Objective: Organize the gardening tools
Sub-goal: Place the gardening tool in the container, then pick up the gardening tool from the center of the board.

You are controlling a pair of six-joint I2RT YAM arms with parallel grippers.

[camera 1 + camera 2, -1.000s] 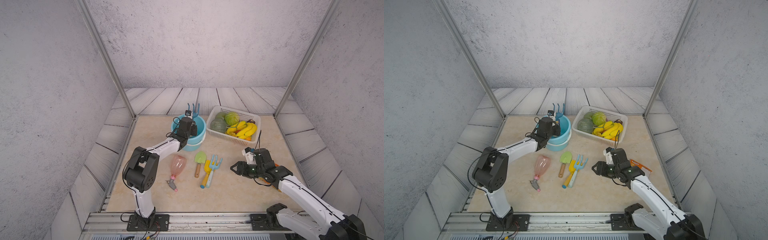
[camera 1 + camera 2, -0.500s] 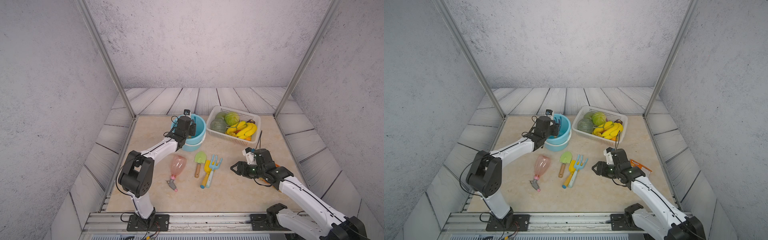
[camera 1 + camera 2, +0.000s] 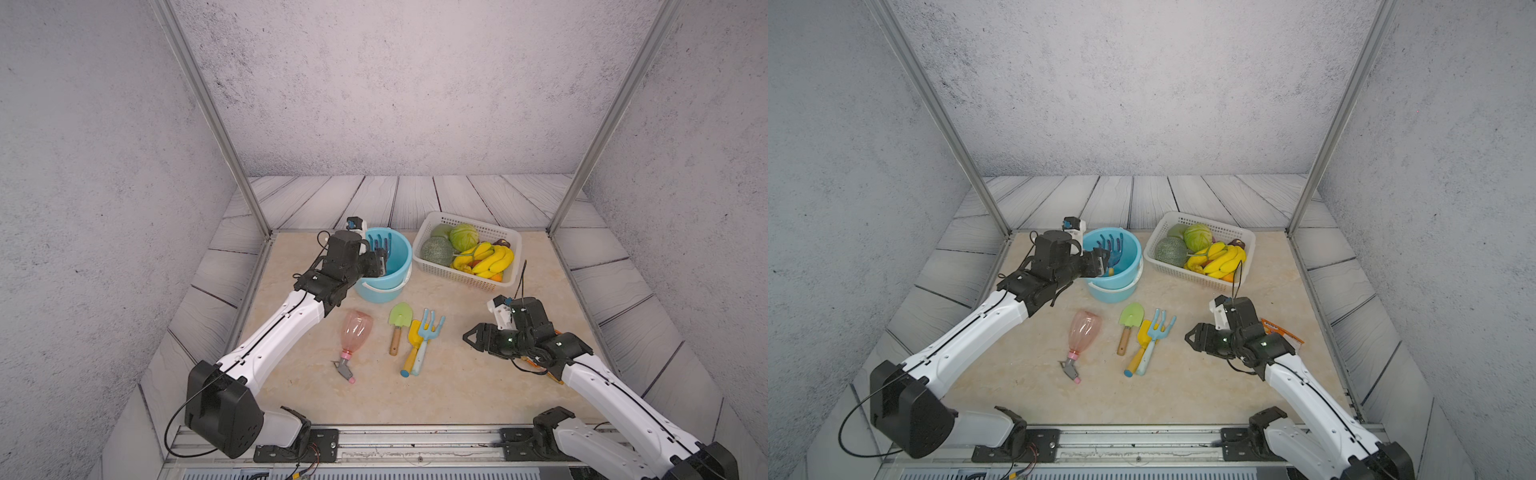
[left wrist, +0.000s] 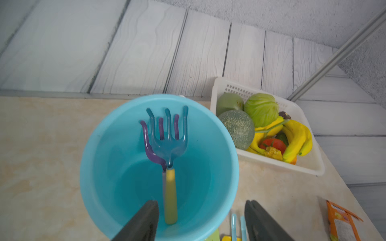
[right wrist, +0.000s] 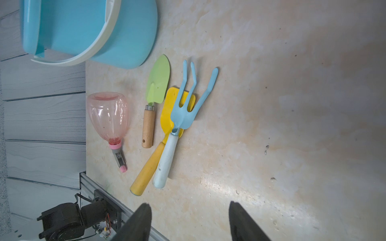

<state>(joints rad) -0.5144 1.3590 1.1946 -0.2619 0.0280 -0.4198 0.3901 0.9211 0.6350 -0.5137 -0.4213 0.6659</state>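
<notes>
1. Left gripper hangs over the light-blue plastic bucket near the back-left of the beige marble-look table. Its jaws are spread and hold nothing.
2. In the bucket, a translucent blue rake with a yellow handle leans on a purple rake, tines up. The yellow handle is clear of both fingers.
3. Not yet in the bucket, all at mid-table:
   - pink translucent spray bottle
   - green trowel with a wooden handle
   - yellow trowel
   - light-blue hand fork with a white handle, lying across the yellow trowel
4. Right gripper sits low near the table's right edge and points toward mid-table. Its jaws are apart and empty, touching nothing.
5. Key relation: the fork and yellow trowel lie just ahead of the right gripper and are the tools nearest to it. Their long axes run roughly from the front edge to the back edge, with handles toward the front and heads toward the bucket.
6. Judgement: the right arm is nearer to the fork. The likely next move is for the left arm to reach in and close across the white handle. The bottle, nozzle toward the front edge, lies closer to the left arm.
</notes>
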